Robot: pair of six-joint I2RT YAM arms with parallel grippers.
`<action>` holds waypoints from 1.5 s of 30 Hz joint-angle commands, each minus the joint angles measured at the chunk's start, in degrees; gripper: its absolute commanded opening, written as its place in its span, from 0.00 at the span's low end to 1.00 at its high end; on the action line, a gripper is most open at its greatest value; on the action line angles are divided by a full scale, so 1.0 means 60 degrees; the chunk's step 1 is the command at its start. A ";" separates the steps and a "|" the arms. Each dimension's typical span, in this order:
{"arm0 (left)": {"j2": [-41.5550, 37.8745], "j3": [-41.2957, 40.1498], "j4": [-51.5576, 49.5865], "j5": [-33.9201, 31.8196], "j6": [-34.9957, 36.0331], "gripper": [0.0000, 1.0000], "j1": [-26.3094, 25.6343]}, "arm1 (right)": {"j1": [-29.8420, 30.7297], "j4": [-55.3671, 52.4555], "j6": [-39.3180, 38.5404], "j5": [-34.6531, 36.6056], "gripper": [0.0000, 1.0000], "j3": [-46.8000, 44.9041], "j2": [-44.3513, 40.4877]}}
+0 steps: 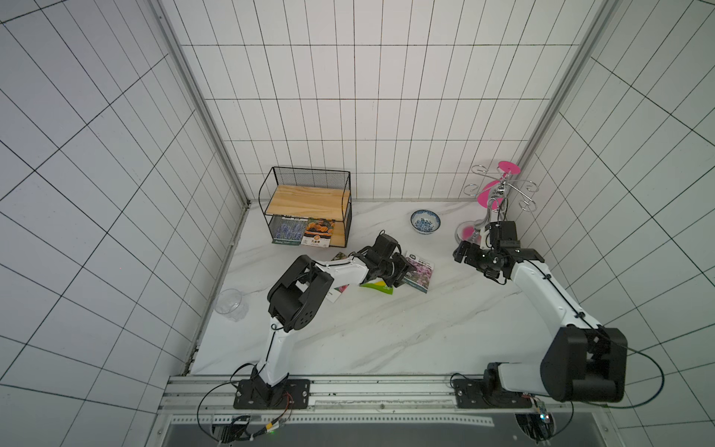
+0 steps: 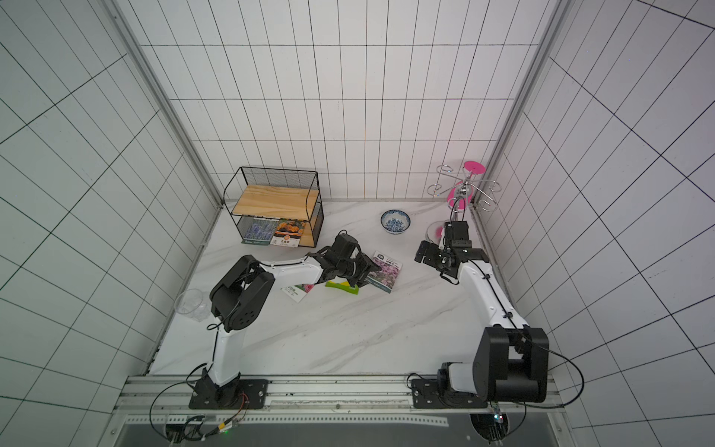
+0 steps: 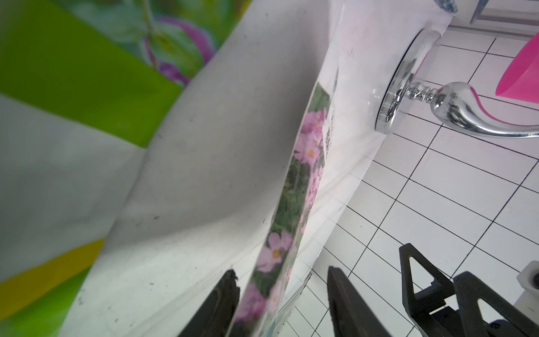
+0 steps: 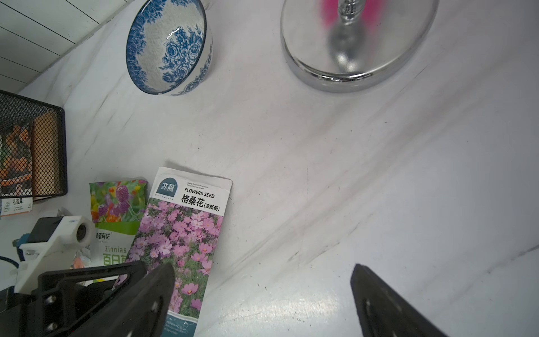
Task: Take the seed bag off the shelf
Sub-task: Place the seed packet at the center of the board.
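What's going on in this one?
The left end effector sits over the pink cosmos seed packet on the table, jaws apart with the packet's edge between them. A zinnia packet lies beside it. A lavender packet and an orange-flower packet are on the shelf, lower board. The right end effector hangs open above the table, holding nothing.

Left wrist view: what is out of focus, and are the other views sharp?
Left wrist view: the green seed packet close to the lens is soft, the chrome stand base sharp with glare. Right wrist view: the pink-flower seed packet reads sharp. Both top views: wall tile lines splay outward.
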 commanded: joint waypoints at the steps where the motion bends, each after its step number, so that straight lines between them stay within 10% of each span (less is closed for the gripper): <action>1: -0.0040 0.0308 -0.0358 0.0110 -0.0067 0.52 -0.0007 | -0.0055 -0.0121 0.0042 -0.0099 0.99 -0.0090 -0.0169; 5: -0.0070 0.1248 -0.1972 0.0369 0.0633 0.76 -0.0028 | -0.0061 -0.0108 0.0064 -0.0130 0.99 -0.0039 -0.0133; 13: -0.0492 0.0822 -0.2144 0.0867 0.0347 0.80 0.0008 | 0.0115 -0.0306 -0.0121 -0.0143 0.99 0.0623 0.0036; 14: -0.0534 0.0817 -0.2195 0.0965 0.0353 0.97 0.0008 | 0.0183 -0.0367 -0.0179 -0.0104 0.99 0.0760 0.0097; 32: -0.1102 0.0783 -0.3946 0.1999 0.1038 0.98 0.0344 | 0.0990 -0.0589 -0.0229 -0.0189 0.99 0.2591 0.1048; 45: -0.3689 -0.0095 -0.7144 0.0717 0.5401 0.98 0.5016 | 0.1329 -0.0399 -0.0182 -0.0176 0.99 0.2840 0.1314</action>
